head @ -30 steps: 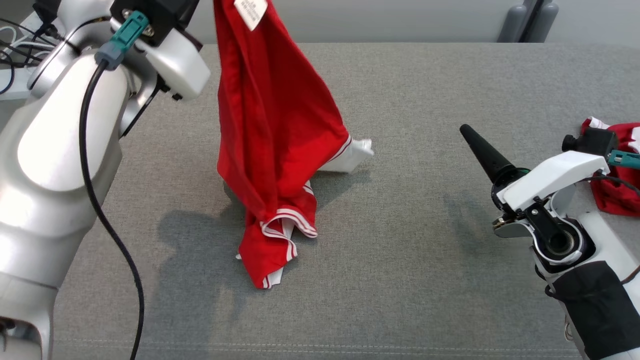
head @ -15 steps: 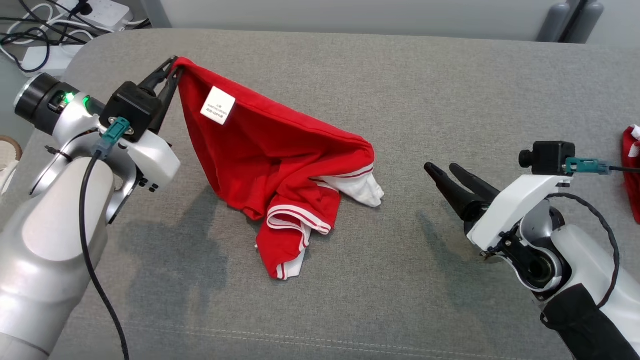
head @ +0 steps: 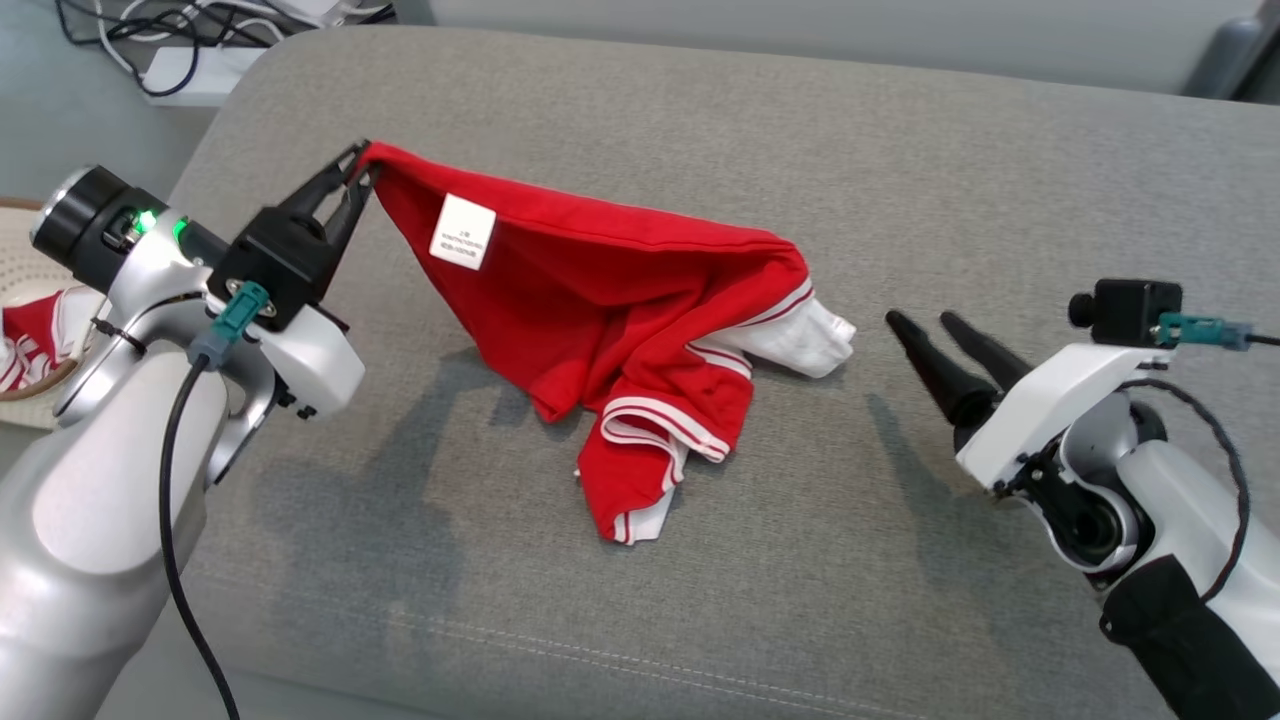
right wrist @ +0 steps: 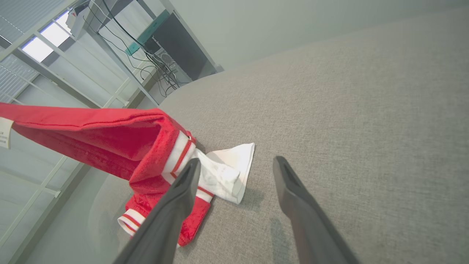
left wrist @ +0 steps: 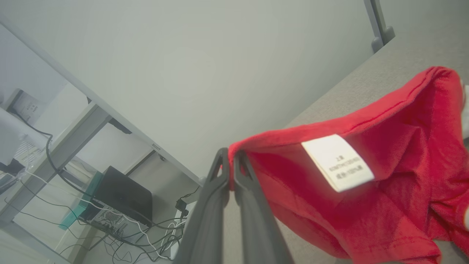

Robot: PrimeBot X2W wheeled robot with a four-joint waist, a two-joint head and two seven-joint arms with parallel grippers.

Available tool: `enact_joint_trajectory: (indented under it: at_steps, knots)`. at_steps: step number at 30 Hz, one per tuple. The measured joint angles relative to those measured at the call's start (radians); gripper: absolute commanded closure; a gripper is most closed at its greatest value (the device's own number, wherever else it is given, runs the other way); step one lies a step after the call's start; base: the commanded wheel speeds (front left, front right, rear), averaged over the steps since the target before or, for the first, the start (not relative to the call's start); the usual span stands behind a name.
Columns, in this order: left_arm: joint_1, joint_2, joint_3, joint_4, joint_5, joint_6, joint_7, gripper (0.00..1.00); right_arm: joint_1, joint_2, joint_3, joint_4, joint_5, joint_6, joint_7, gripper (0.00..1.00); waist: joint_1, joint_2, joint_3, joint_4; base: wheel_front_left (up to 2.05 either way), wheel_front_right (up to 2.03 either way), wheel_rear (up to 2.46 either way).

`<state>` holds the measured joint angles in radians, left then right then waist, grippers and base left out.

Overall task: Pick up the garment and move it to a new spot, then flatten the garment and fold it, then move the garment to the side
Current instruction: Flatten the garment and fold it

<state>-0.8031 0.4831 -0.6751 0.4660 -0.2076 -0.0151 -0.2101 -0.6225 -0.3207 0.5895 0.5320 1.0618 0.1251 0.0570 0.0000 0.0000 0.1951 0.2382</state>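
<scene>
The fingers point(left wrist: 214, 194) of the left gripper point(head: 358, 168) pinch shut on a corner of the red garment point(head: 620, 290), raised near the grey worktop's point(head: 900, 150) left edge; the right gripper point(head: 918, 322) stands spread and empty beside its white-trimmed end. Light, soft and limp by the look, it is best taken at the taut hem's far corner. Its long axis runs left to right, trimmed end resting mid-worktop.

Ahead of me stretches a wide grey fabric-covered counter point(head: 640, 120) with rounded corners. Past its far left corner a white power strip point(head: 188, 86) and tangled black cables point(head: 100, 22) lie on the pale grey floor point(head: 60, 130). A plain pale wall point(left wrist: 176, 55) rises behind, and a black computer tower point(left wrist: 122, 200) stands under a grey metal-framed desk point(left wrist: 69, 139).
</scene>
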Motion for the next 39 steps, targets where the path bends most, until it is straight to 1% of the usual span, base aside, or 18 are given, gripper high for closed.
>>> enact_joint_trajectory:
  at_steps: [3, 7, 11, 18, 20, 24, 31, 35, 39]
  knots:
    - [0.032, 0.015, -0.016, -0.047, 0.000, 0.007, 0.015, 1.00, -0.035, 0.001, -0.008, 0.037, -0.026, 0.000, -0.041, 0.00, 0.0000, 0.0000, 0.013, 0.021, 0.00, 0.00, 0.00]
    - [0.085, 0.017, -0.032, -0.106, 0.000, 0.017, 0.025, 1.00, -0.074, 0.002, -0.003, 0.093, -0.057, 0.000, -0.050, 0.00, 0.0000, 0.0000, 0.030, 0.051, 0.00, 0.00, 0.00]
    - [0.102, 0.029, -0.046, -0.162, 0.004, 0.027, 0.035, 1.00, -0.123, -0.002, 0.007, 0.153, -0.100, 0.001, -0.062, 0.00, 0.0000, 0.0000, 0.046, 0.081, 0.00, 0.00, 0.00]
    - [0.102, 0.030, -0.058, -0.230, 0.013, 0.040, 0.052, 1.00, -0.198, -0.002, 0.085, 0.276, -0.222, 0.001, -0.062, 0.00, 0.0000, 0.0000, 0.073, 0.129, 0.00, 0.00, 0.00]
    - [0.102, 0.024, -0.062, -0.237, 0.013, 0.044, 0.053, 1.00, -0.210, 0.002, 0.104, 0.308, -0.250, 0.001, -0.062, 0.00, 0.0000, 0.0000, 0.081, 0.142, 0.00, 0.00, 0.00]
    - [0.102, 0.006, -0.067, -0.246, 0.012, 0.051, 0.056, 1.00, -0.229, 0.009, 0.132, 0.349, -0.269, 0.001, -0.062, 0.00, 0.0000, 0.0000, 0.097, 0.163, 0.00, 0.00, 0.00]
    - [0.102, -0.005, -0.073, -0.244, 0.012, 0.060, 0.051, 1.00, -0.240, 0.021, 0.184, 0.382, -0.286, 0.001, -0.068, 0.00, 0.0000, 0.0000, 0.117, 0.177, 0.00, 0.00, 0.00]
    - [0.101, -0.023, -0.078, -0.239, 0.010, 0.060, 0.044, 1.00, -0.271, 0.022, 0.184, 0.427, -0.298, 0.001, -0.095, 0.00, 0.0000, 0.0000, 0.127, 0.183, 0.00, 0.00, 0.00]
    - [0.099, -0.029, -0.083, -0.231, 0.010, 0.060, 0.038, 1.00, -0.297, 0.026, 0.168, 0.485, -0.315, 0.001, -0.119, 0.00, 0.0000, 0.0000, 0.138, 0.191, 0.00, 0.00, 0.00]
